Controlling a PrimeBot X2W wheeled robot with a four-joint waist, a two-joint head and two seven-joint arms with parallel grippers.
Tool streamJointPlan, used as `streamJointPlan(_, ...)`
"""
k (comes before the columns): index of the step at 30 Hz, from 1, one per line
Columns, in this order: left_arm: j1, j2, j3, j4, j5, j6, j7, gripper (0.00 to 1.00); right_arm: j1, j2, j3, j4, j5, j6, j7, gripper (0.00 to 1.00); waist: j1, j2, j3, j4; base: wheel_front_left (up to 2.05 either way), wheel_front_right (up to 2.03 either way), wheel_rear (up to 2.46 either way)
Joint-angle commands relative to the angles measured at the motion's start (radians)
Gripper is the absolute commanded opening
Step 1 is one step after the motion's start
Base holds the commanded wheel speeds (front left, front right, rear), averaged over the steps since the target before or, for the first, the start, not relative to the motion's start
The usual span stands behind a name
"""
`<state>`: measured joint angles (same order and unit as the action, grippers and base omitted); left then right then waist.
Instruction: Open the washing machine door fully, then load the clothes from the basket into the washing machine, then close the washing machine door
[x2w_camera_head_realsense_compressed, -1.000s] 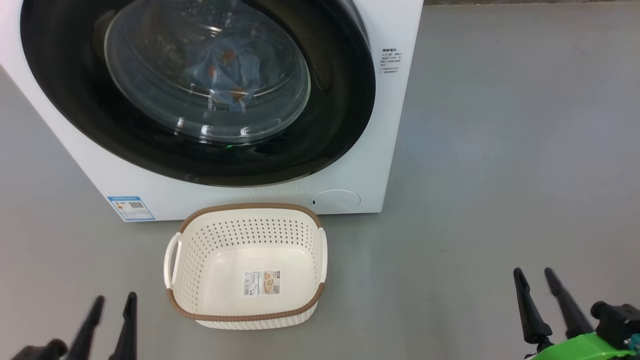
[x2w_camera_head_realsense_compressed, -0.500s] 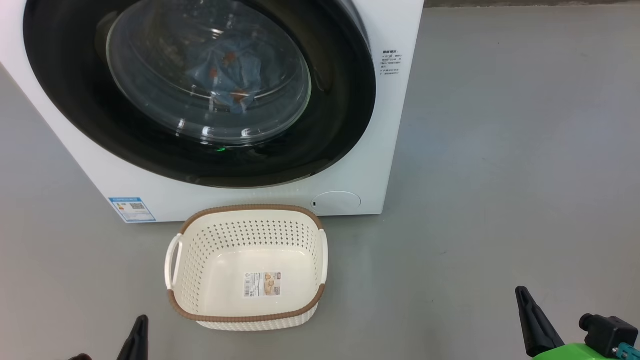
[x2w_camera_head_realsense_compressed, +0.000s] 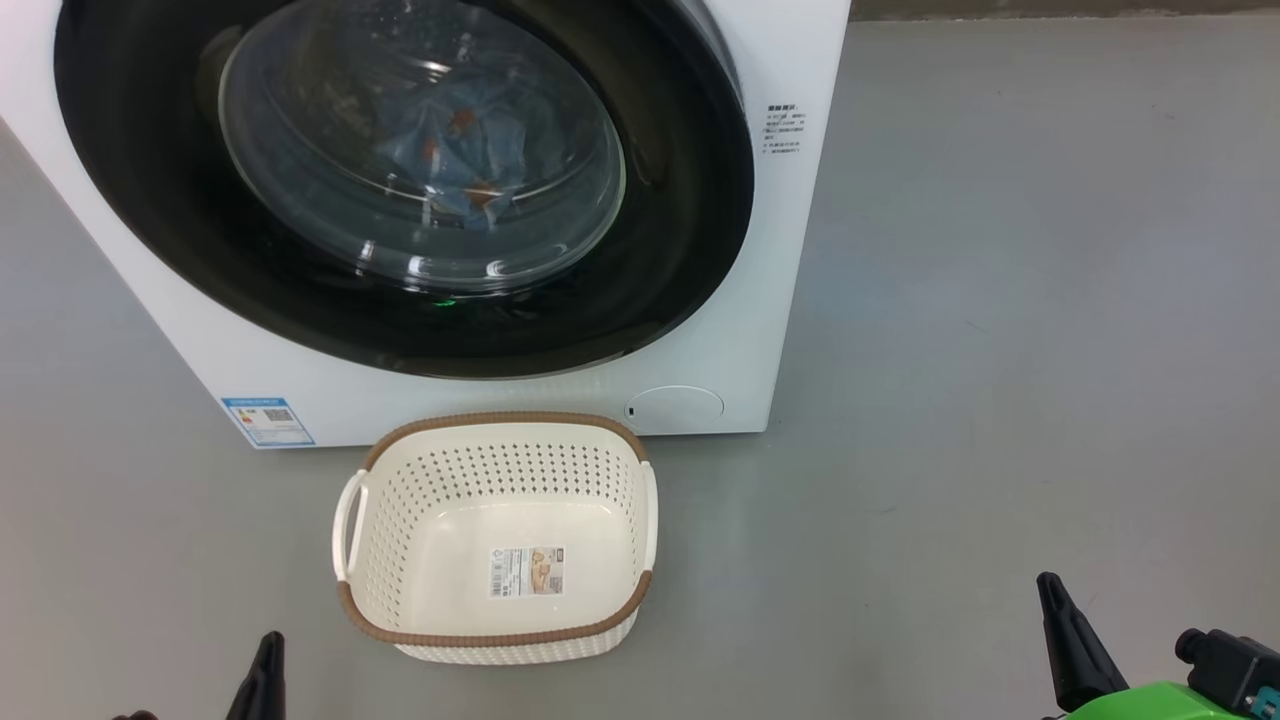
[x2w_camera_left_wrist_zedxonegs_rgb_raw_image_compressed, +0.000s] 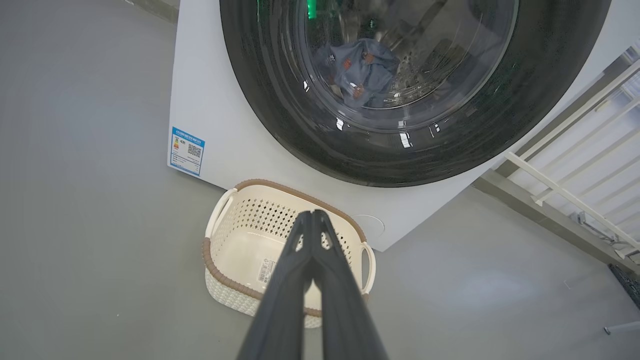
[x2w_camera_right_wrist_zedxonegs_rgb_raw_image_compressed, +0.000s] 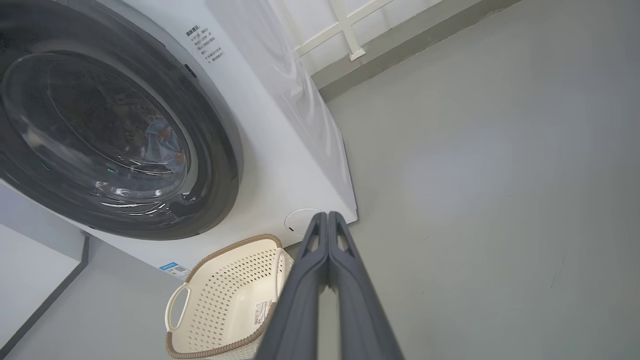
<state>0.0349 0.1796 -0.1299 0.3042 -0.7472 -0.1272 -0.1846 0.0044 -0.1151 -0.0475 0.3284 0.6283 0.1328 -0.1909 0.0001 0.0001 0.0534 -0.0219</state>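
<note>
"Head view first: what was the biggest thing in it?"

"One washing machine (x2w_camera_head_realsense_compressed: 790, 250), white, standing on the grey floor (x2w_camera_head_realsense_compressed: 1000, 350). Its one washing machine door (x2w_camera_head_realsense_compressed: 690, 250) lay flush against the front, a black ring around clear glass."

"And the clothes?"

"Inside the drum, behind the glass. I could count one garment (x2w_camera_head_realsense_compressed: 450, 150), light blue with orange prints. Whether another lay under it I could not tell."

"The basket?"

"One basket (x2w_camera_head_realsense_compressed: 500, 637), on the floor just in front of the machine, below the door. Its bare bottom showed a single label sticker (x2w_camera_head_realsense_compressed: 527, 571)."

"Where were the grippers against all that?"

"Two, both low and nearer the robot than the basket. In the left wrist view the left gripper (x2w_camera_left_wrist_zedxonegs_rgb_raw_image_compressed: 313, 214) had its fingertips pressed together on nothing; the basket lay beyond and below them, and the door with the garment higher up, well apart. In the right wrist view the right gripper (x2w_camera_right_wrist_zedxonegs_rgb_raw_image_compressed: 327, 215) was likewise pinched tip to tip and empty, with the basket to its left and the door farther off that way."

"Which stood closer to the basket?"

"In the head view, the left; the right stood well apart from it."

"Small things on the machine?"

"One round service flap (x2w_camera_head_realsense_compressed: 675, 404) near the lower right corner and one blue label (x2w_camera_head_realsense_compressed: 267, 421) at the lower left."
</note>
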Motion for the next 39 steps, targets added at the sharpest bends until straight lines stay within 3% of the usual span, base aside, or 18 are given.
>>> streamJointPlan(1, -0.039, 0.011, 0.021, -0.023, -0.025, 0.000, 0.006, 0.00, -0.023, -0.004, -0.006, -0.028, 0.025, 0.000, 0.008, 0.00, -0.0001, -0.0001, -0.001, 0.000, 0.00, 0.00, 0.00)
streamJointPlan(39, -0.080, -0.036, 0.096, -0.033, -0.342, -0.002, 0.109, 0.00, -0.058, 0.019, -0.026, -0.047, 0.382, -0.001, 0.116, 0.00, -0.0001, -0.0001, -0.020, 0.008, 0.00, 0.00, 0.00)
